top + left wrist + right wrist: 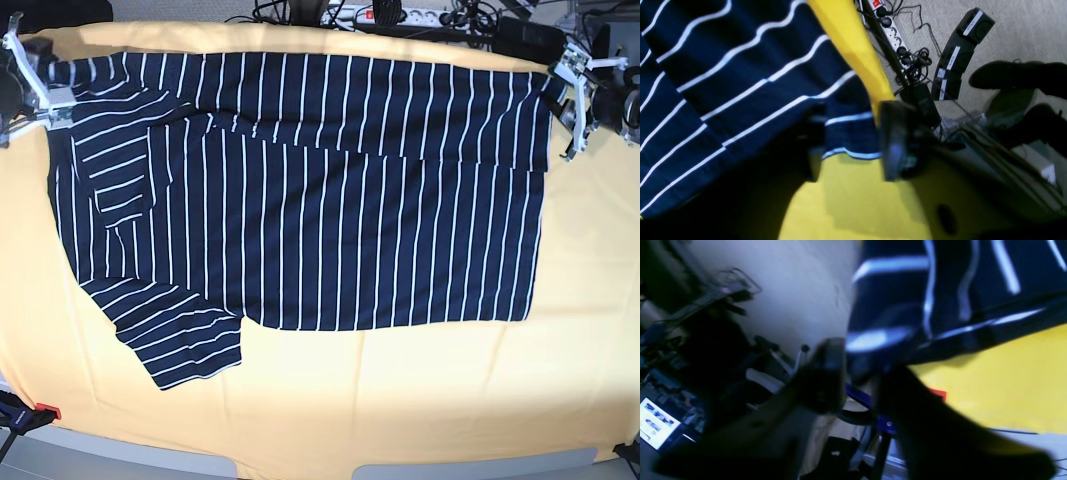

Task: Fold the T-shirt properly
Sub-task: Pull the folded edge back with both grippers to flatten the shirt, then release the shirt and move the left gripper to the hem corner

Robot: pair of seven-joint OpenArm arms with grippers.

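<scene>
Soft, light, limp T-shirt (300,200) spread flat on yellow table (400,400). Left gripper (848,140) parted, hem corner between jaws. Right gripper (857,373) parted at shoulder edge. Best pinched at corners, both layers.

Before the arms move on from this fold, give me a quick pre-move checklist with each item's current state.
1. Left gripper jaws apart: ok, though the T-shirt hem lies between them.
2. Right gripper let go of the shirt: cannot tell, view blurred.
3. Far strip of the shirt folded over the body: ok.
4. Folded edge straight: not ok, it steps down partway across.
5. Near sleeve folded in: not ok, sticking out.
6. Shirt fully on the yellow table: ok.
</scene>
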